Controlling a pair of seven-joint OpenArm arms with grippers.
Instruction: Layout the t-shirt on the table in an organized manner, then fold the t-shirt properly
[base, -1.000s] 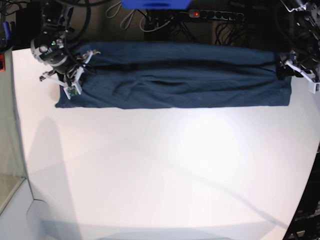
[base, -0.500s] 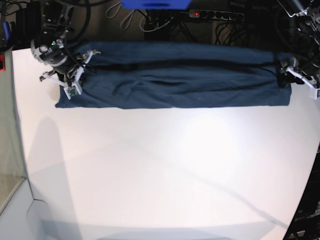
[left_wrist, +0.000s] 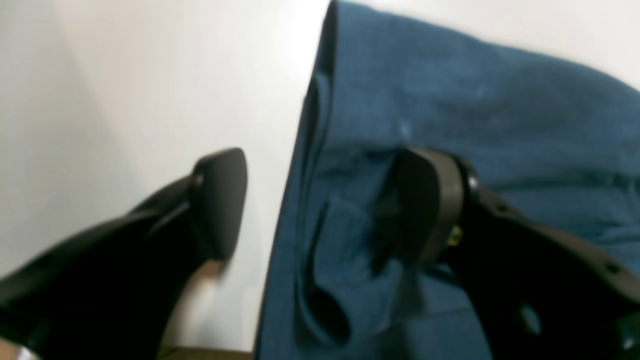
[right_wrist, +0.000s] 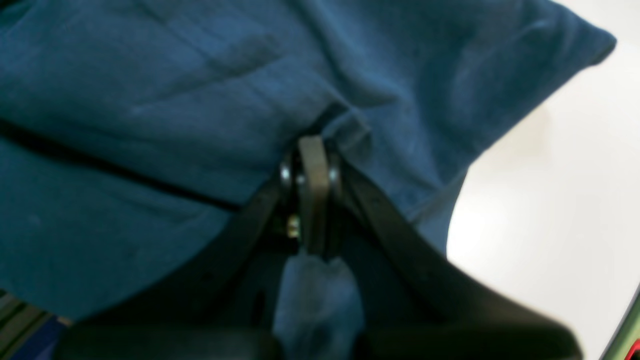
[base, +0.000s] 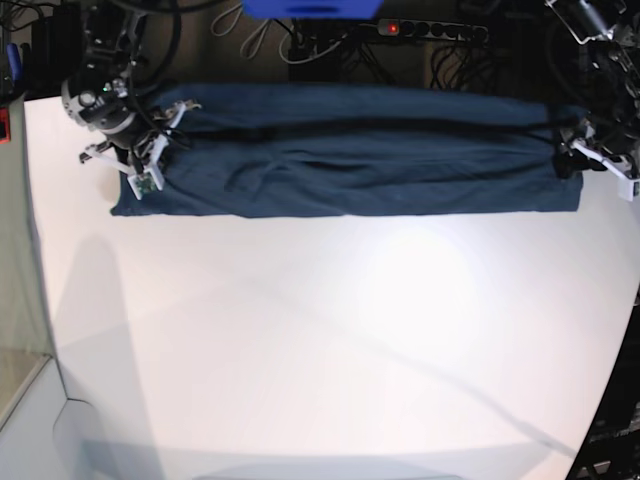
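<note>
The navy t-shirt (base: 350, 150) lies folded into a long band along the far side of the white table (base: 320, 340). At its left end my right gripper (base: 148, 165) is shut on the cloth. In the right wrist view the fingertips (right_wrist: 312, 165) pinch a fold of the t-shirt (right_wrist: 150, 100), and a tuft of cloth hangs below them. At the band's right end my left gripper (base: 603, 155) stands open. In the left wrist view it (left_wrist: 325, 205) straddles the edge of the t-shirt (left_wrist: 450, 90), one finger over bare table (left_wrist: 125, 90), the other over the cloth.
Behind the table's far edge sit a power strip (base: 420, 30) with a red light, tangled cables and a blue object (base: 310, 8). A red item (base: 3, 125) is at the far left. The table's left edge (base: 40, 300) curves toward the front.
The left gripper at the band's right end has shifted slightly lower and outward, and the shirt's right end is still in the same place. The right gripper keeps its hold.
</note>
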